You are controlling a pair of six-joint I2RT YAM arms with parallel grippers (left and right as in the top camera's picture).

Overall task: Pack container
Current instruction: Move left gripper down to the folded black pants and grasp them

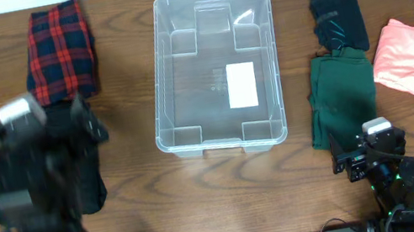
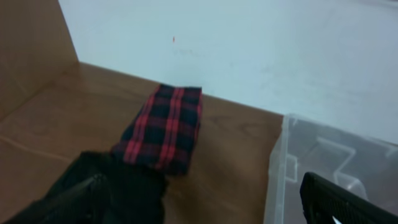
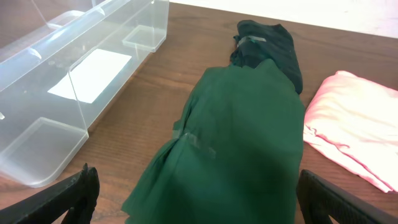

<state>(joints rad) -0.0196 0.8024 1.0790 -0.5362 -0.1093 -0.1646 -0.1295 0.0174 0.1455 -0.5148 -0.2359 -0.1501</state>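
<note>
we see left end effector spread apart over black cloth, right end effector apart over green garment, clear container between them on surface.

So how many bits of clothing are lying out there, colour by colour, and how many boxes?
Red plaid garment: 1
Black garments: 2, the left black garment and the right black garment
Green garment: 1
Pink garment: 1
Clear container: 1
Total: 6
</note>
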